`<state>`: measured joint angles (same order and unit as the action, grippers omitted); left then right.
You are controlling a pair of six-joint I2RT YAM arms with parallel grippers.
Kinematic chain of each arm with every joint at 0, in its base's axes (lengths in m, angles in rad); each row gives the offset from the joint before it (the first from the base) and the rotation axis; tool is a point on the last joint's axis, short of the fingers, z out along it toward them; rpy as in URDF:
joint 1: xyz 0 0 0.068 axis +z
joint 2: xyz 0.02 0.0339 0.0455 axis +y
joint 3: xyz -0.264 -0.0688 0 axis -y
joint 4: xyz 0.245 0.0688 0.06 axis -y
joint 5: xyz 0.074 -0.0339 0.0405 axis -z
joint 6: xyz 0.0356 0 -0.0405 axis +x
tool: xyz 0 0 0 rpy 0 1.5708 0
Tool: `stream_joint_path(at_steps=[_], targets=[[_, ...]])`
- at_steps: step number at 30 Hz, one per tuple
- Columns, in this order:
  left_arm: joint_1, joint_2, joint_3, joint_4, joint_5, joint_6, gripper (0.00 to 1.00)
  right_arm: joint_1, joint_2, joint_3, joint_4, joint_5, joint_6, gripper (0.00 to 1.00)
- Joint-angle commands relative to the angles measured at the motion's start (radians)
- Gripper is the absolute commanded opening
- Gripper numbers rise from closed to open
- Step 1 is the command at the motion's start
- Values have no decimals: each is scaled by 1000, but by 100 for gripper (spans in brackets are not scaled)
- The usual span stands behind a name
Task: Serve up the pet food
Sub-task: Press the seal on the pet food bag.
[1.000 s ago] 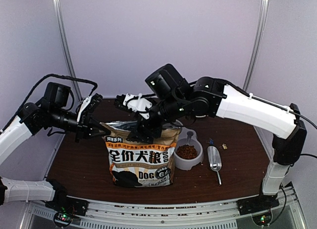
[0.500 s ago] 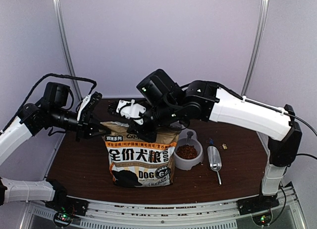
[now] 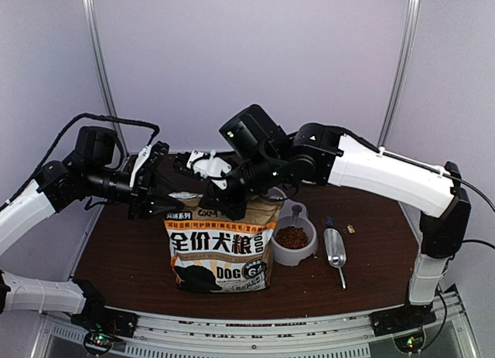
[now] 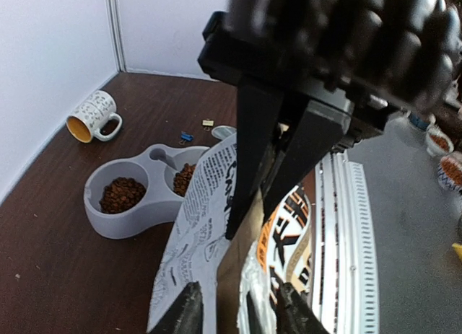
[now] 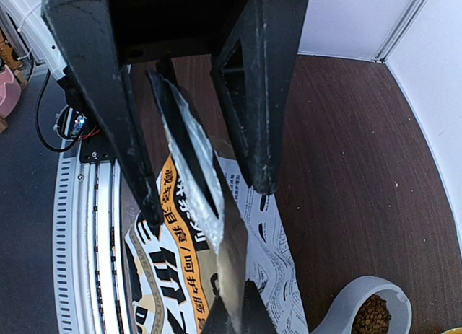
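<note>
The pet food is reddish-brown kibble [image 3: 292,236] in the grey double bowl [image 3: 298,255], and fills both wells [image 4: 121,195] in the left wrist view. Left of the bowl [image 4: 108,222] stands the printed bag [image 3: 220,254], upright. My right gripper [image 5: 234,299] is shut on the bag's flattened top edge [image 5: 189,168], its fingers pinching it from above [image 4: 253,226]. My left gripper [image 4: 240,298] is open at the top's left end. Its fingers [image 5: 148,197] stand either side of the foil edge without gripping it. What is inside the bag is hidden.
A metal scoop [image 3: 335,248] lies on the table right of the bowl. A mug [image 4: 90,114] with a yellow inside lies on its side behind the bowl. A blue clip [image 4: 186,137] and small scraps lie near it. Both arms crowd above the bag.
My right gripper has closed on the bag's top edge. My left gripper has opened, let go of that edge, and shifted right.
</note>
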<state>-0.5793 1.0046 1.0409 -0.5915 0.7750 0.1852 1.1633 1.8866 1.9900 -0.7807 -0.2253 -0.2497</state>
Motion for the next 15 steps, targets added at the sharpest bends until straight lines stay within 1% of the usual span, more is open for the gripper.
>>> stream_joint_path(at_steps=[1,3,6,7,9,13,15], targets=[[-17,3,12,44,-58,16,30,-16,-61,-4,88,-27,32,0],[-18,3,9,44,-73,20,22,-14,-61,-8,95,-33,37,0],[-17,2,5,44,-89,24,3,-16,-58,-12,107,-40,44,0],[-18,0,4,44,-88,24,0,-16,-58,-13,111,-45,47,0],[-18,-6,2,47,-82,25,0,-16,-60,-20,127,-55,52,1],[-17,-10,-6,62,-66,18,0,-14,-54,-34,162,-71,62,16],[-18,-12,-7,68,-60,13,0,-9,-46,-31,170,-66,59,20]])
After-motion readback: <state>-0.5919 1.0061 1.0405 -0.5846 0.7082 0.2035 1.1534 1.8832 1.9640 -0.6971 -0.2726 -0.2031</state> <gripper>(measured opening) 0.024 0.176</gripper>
